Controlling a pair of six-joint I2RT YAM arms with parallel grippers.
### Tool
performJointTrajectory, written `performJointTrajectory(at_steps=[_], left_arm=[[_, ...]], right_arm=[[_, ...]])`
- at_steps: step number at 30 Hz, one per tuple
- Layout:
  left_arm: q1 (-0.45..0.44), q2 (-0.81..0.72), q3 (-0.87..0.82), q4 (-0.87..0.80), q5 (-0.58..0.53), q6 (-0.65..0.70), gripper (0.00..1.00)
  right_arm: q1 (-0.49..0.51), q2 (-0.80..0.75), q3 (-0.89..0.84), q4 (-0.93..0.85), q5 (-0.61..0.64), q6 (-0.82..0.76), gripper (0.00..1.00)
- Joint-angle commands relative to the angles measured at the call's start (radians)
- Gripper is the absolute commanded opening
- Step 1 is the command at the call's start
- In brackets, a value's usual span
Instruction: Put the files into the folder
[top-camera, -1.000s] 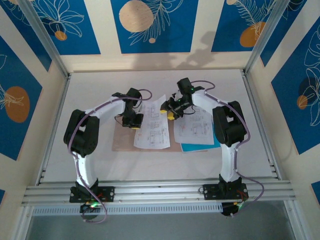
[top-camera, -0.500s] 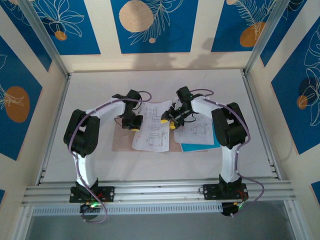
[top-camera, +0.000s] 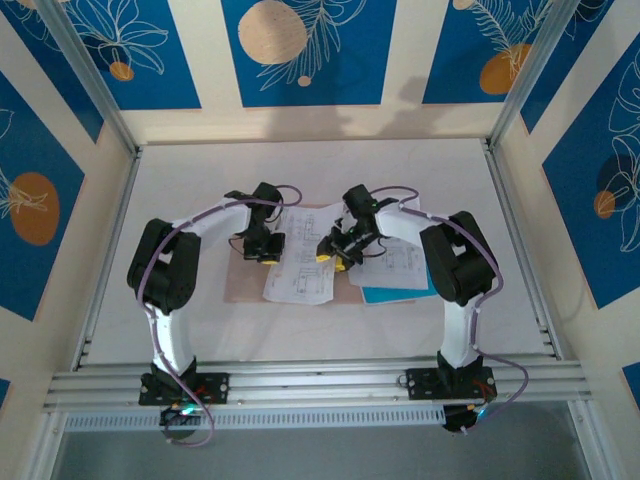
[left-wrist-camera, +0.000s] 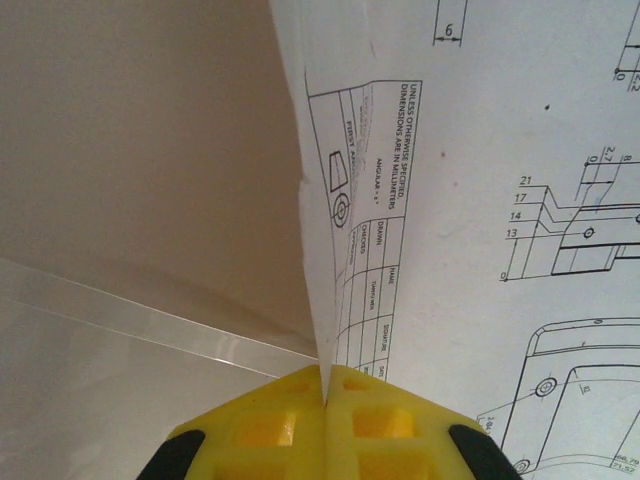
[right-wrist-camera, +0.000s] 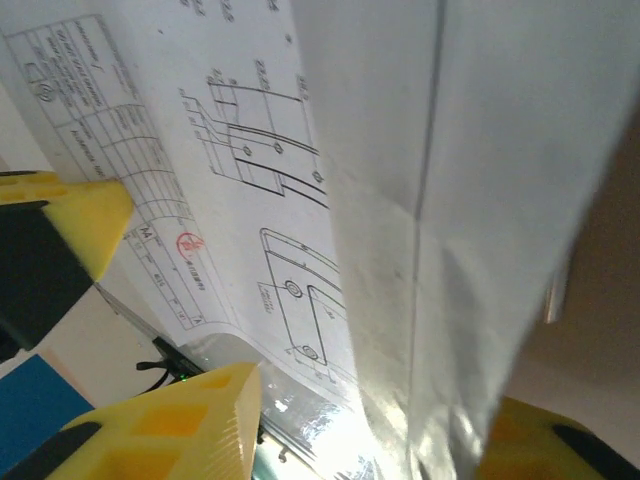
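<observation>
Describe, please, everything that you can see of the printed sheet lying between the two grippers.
The middle sheet is thin white paper, printed in black with technical drawings, dimensions and a title block. It lies a little askew on the tan folder. The left gripper is shut on its left edge. The right gripper is at its right edge with its jaws apart; whether it touches the sheet is unclear.

1. the left arm (top-camera: 170, 268) bends inward at the elbow. the left hand (top-camera: 264, 247) is held low, its yellow fingers (left-wrist-camera: 270, 425) pressed together on an edge of the files (left-wrist-camera: 480, 200).
2. the right arm (top-camera: 455, 258) mirrors it. the right hand (top-camera: 334, 250) is low, its fingers (right-wrist-camera: 190, 415) standing apart.
</observation>
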Motion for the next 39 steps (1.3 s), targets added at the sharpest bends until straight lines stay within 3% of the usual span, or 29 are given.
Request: performJointTrajectory(at_steps=[1,6,8,10,11,14,17,21,29,34,39], left_arm=[[0.011,-0.026,-0.010,-0.004,0.016,-0.013,0.00],[0.010,-0.032,-0.014,-0.006,0.013,-0.014,0.00],[0.011,-0.038,-0.011,-0.009,0.010,-0.018,0.00],[0.010,-0.048,-0.002,-0.020,0.001,-0.025,0.00],[0.012,-0.055,0.006,-0.028,-0.005,-0.031,0.05],[0.028,-0.087,0.016,-0.049,-0.027,-0.066,0.39],[0.077,-0.130,-0.005,-0.070,-0.032,-0.120,0.46],[0.178,-0.191,-0.077,-0.073,-0.006,-0.166,0.40],[0.341,-0.301,-0.291,-0.044,0.047,-0.202,0.13],[0.362,-0.348,-0.399,-0.020,0.055,-0.220,0.00],[0.363,-0.380,-0.466,-0.001,0.061,-0.243,0.00]], right_arm=[[0.013,-0.048,-0.018,-0.011,0.019,-0.009,0.35],[0.017,-0.055,-0.015,-0.029,0.053,-0.026,0.20],[0.019,-0.057,-0.002,-0.055,0.088,-0.045,0.00],[0.019,-0.062,0.014,-0.081,0.122,-0.074,0.00],[0.020,-0.067,0.024,-0.092,0.143,-0.092,0.00],[0.019,-0.091,0.052,-0.127,0.221,-0.159,0.00],[0.013,-0.119,0.087,-0.148,0.299,-0.231,0.00],[0.011,-0.159,0.123,-0.149,0.375,-0.319,0.00],[0.017,-0.225,0.164,-0.097,0.477,-0.468,0.00],[0.036,-0.243,0.178,-0.047,0.477,-0.533,0.00],[0.063,-0.198,0.240,-0.042,0.454,-0.552,0.00]])
